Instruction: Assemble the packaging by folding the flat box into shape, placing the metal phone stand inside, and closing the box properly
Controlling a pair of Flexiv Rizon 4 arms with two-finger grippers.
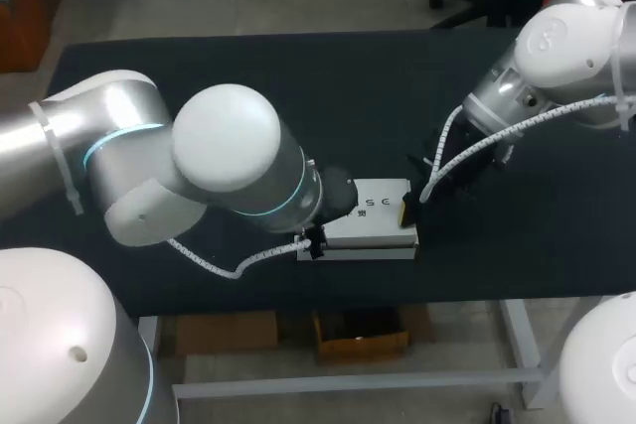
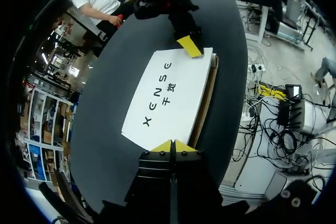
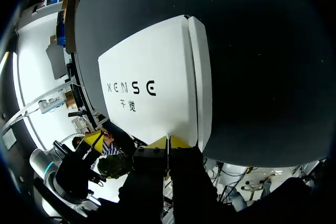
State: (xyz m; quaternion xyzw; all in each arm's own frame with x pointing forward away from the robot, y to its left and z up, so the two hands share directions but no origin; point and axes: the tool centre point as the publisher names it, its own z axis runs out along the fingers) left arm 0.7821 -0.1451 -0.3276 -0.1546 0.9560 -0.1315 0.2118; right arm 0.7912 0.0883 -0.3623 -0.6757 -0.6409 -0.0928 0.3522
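Closing step, I judge: the left hand [image 2: 171, 146] and right hand [image 3: 168, 141], both closed and empty, touch opposite ends of the white box [image 1: 381, 217]; next, press the lid flat.

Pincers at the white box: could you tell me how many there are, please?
2. The left pincer sits at one short end of the box, the right pincer at the opposite end.

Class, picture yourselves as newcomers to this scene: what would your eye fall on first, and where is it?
A low white box lies near the front edge of the black table. The left gripper and the right gripper sit at its opposite ends, each with its yellow tips closed together against the box's edge.
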